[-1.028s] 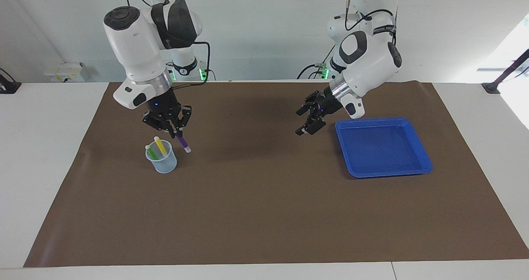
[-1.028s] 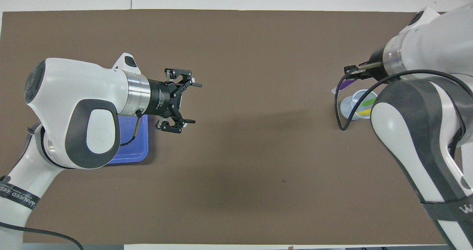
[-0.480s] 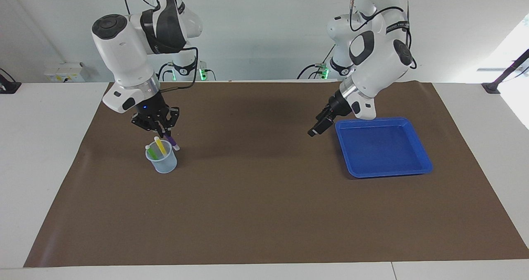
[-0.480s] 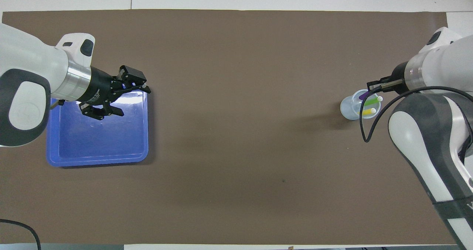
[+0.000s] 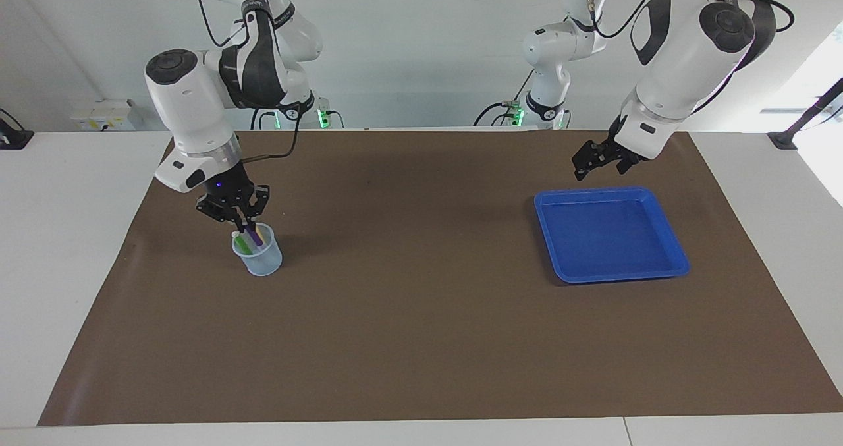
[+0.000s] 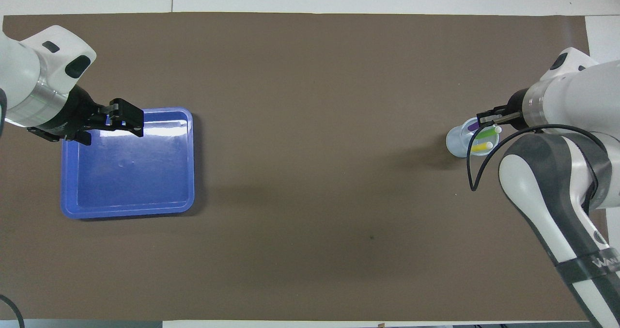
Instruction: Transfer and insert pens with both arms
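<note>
The right gripper has come across from beside the cup to sit directly over its mouth, fingers clamped together on the purple pen, whose lower end now dips inside the rim — a second ago that pen hung slanted in open air beside the cup. Just under the same gripper the green pen and yellow pen already stand leaning in the cup, pale caps up. That makes this the last insertion: the purple pen looks partly in, but it is not released, so I judge the step unfinished until the fingers part. The left gripper has meanwhile pulled back from the middle of the mat and risen; it hangs over the side of the blue tray away from the robot, its jaws spread apart and holding nothing — the tray below it is bare, which suggests the left arm's share of the work is done and it waits.
</note>
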Tool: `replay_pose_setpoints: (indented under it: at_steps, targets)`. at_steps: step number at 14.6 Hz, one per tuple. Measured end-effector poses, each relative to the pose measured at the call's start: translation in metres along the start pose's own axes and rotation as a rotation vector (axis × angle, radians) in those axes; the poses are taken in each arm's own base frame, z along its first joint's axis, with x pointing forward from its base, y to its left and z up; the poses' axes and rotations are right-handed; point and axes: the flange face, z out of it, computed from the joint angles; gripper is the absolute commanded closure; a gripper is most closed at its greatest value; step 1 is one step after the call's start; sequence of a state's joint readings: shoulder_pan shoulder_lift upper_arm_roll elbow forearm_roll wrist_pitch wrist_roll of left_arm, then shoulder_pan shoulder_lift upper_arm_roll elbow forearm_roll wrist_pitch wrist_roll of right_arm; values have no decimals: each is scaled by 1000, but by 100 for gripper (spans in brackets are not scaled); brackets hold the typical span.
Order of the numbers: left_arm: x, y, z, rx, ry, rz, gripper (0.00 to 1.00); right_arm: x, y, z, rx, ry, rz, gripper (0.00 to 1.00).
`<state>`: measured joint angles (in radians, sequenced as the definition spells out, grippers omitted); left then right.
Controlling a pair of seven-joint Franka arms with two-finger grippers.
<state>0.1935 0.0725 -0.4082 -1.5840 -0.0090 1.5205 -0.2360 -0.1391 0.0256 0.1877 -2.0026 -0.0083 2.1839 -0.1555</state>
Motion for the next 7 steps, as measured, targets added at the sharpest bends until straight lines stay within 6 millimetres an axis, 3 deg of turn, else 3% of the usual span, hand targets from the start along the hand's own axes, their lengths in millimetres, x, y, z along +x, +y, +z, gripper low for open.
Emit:
replay_pose_setpoints:
  at_steps: [3,7]
  targets:
    - [-14,-13,-18,26,5,118,0,-8,-2,21,3,-8,-4,100]
    - [-27,-21,-25,32,34,128,0,-16,-3,42,6,-14,-5,100]
